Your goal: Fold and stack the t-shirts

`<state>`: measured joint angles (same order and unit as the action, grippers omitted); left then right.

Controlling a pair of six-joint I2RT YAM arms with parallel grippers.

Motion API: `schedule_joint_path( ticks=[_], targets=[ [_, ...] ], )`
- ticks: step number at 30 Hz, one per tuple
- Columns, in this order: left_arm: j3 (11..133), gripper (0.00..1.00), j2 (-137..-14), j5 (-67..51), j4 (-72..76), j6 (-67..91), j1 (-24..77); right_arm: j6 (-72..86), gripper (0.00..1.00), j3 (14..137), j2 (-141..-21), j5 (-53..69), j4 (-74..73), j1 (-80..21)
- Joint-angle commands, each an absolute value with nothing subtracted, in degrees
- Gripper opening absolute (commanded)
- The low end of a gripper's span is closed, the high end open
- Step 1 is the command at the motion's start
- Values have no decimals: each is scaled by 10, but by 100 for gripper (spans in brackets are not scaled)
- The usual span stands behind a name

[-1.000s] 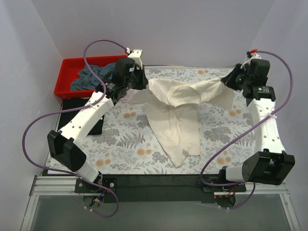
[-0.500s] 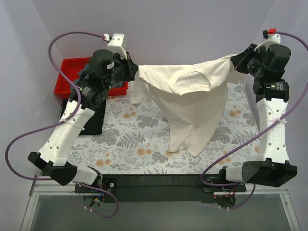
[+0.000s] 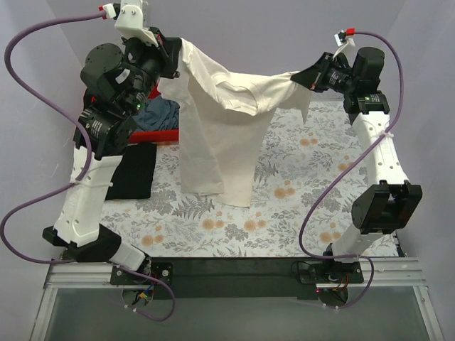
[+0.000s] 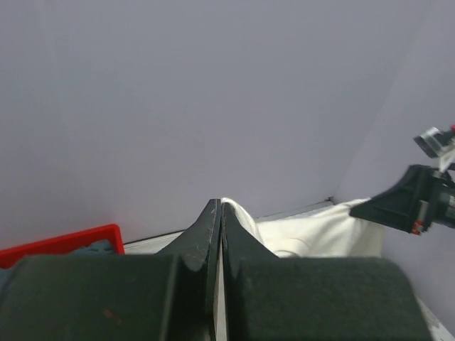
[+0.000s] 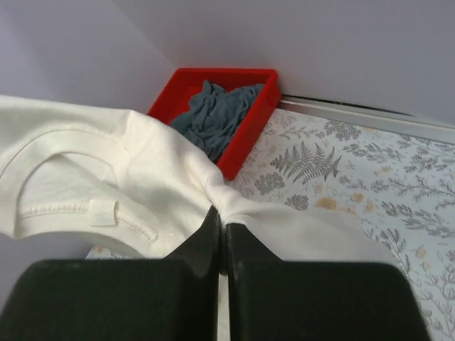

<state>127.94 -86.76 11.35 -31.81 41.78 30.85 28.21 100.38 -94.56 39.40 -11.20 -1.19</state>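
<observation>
- Your left pincer [image 3: 175, 52] is high at the far left. Its jaws are pressed together on one upper edge of the cream-white shirt [image 3: 220, 135], and the left wrist view shows a fold of pale cloth coming out right at the tips.
- Your right pincer [image 3: 303, 77] is raised at the far right and clamped on the opposite upper edge. In its own view the cloth bunches into the closed jaws, with the collar and neck label just to the left.
- The cream-white shirt hangs between the two pincers like a curtain, neckline up and body trailing toward the surface [image 3: 306, 177]. The fabric sags in the middle and twists along the left side, so it isn't spread evenly. You can't tell from above whether the lower hem touches the cloth-covered surface.
- The grey-blue shirt [image 5: 213, 114] is crumpled inside the red bin [image 5: 226, 70] at the far left, so it looks untouched.
- The black shirt [image 3: 131, 170] lies flat as a dark rectangle on the left of the surface, partly behind your left arm. It may already be folded, but the pictures don't settle that.
- By my reading you are early in the task. At best one shirt is done, and this one has only been lifted and opened out, with no fold made yet. You have to lay it flat and fold it, then fold the grey-blue shirt and stack all three.
</observation>
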Motion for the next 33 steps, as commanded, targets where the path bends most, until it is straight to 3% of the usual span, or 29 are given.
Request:
schedule_joint_path(
  ticks=[1,6,7,8,11,14,16,17,18,22,24,25,33],
  targets=[
    [1262,0,-814,6,-285,418,307,285,1,1049,-941,440,-21,-6],
    [1162,0,-819,-267,-275,527,316,215,1,952,-927,396,-30,48],
    [1112,0,-823,-308,-252,546,327,201,5,935,-926,382,-44,65],
    [1088,0,-829,-329,-237,557,343,190,27,920,-929,363,-65,72],
    [993,0,-858,-324,-169,582,433,166,53,902,-929,287,-155,100],
    [956,0,-931,-337,-80,644,474,149,66,850,-882,194,-187,112],
    [966,2,-1000,-309,-22,675,496,139,70,825,-835,129,-202,114],
    [975,9,-1024,-306,-12,682,516,138,71,814,-820,107,-206,114],
    [986,26,-1048,-303,-8,686,525,139,72,789,-790,72,-210,114],
    [978,63,-1087,-265,-4,726,535,149,72,734,-727,33,-221,114],
    [933,75,-1069,-240,-7,719,531,163,71,709,-705,47,-222,106],
    [919,79,-1057,-228,-21,717,527,168,71,682,-701,54,-222,104],
    [710,80,-889,-104,-109,811,371,207,67,521,-661,165,-243,79]
  ],
)
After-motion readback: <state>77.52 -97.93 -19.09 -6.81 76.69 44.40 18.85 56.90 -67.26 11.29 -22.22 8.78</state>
